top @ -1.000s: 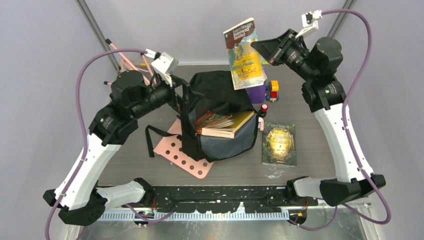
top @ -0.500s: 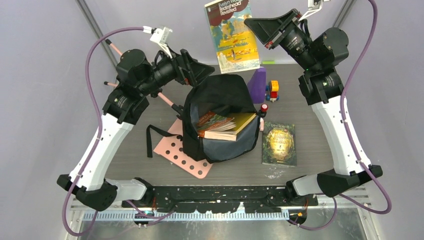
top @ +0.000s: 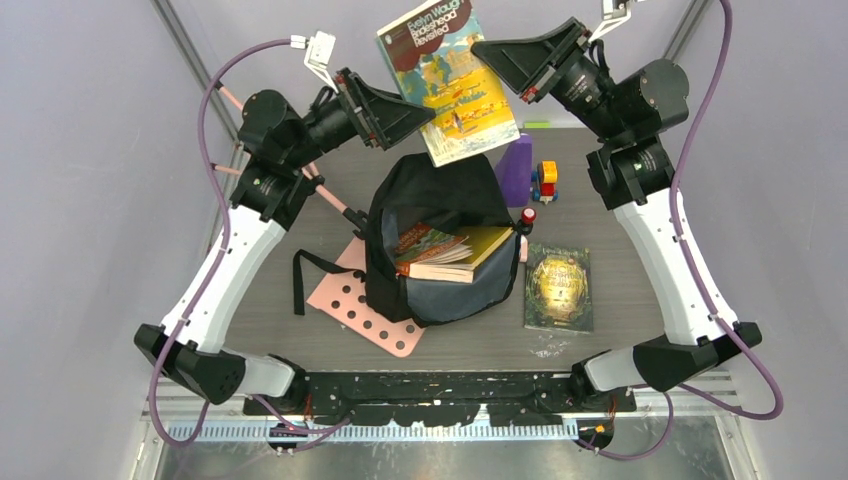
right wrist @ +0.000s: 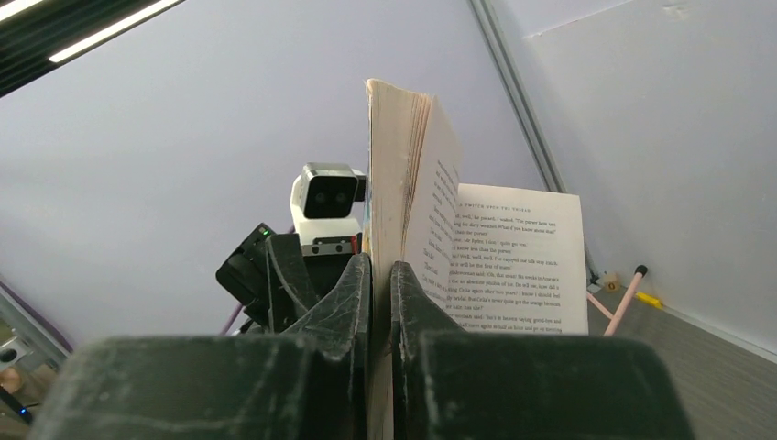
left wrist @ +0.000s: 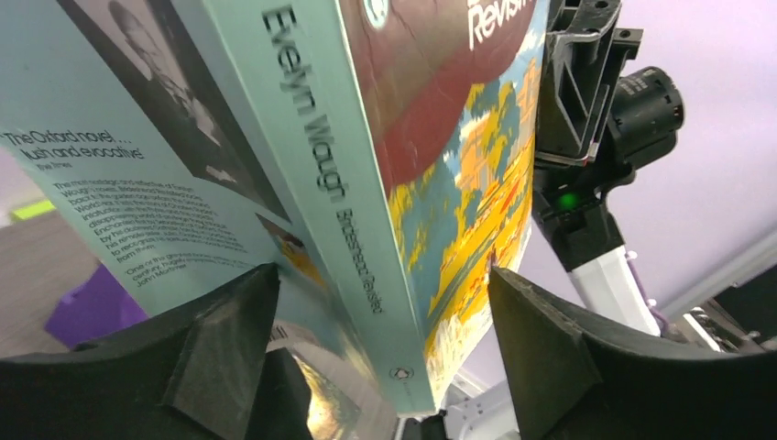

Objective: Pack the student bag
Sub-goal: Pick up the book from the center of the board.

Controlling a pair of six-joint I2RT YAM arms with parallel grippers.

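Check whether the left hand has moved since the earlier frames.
Yes. The left hand has left the student bag's left rim and swung up beyond the bag's far side, now straddling the paperback that the right hand clamps.

- A paperback (top: 447, 80) hangs tilted in the air above the far end of the surface (top: 620, 300), between the two arms.
- The right arm (top: 660, 250) has its jaws at the paperback's right edge; the left arm (top: 235, 260) has its jaws at the lower left edge.
- Below, a black backpack (top: 440, 190) lies open with books (top: 445, 250) inside, resting partly on a pink perforated board (top: 365, 310).
- A dark green book (top: 558, 288) lies just right of the backpack.
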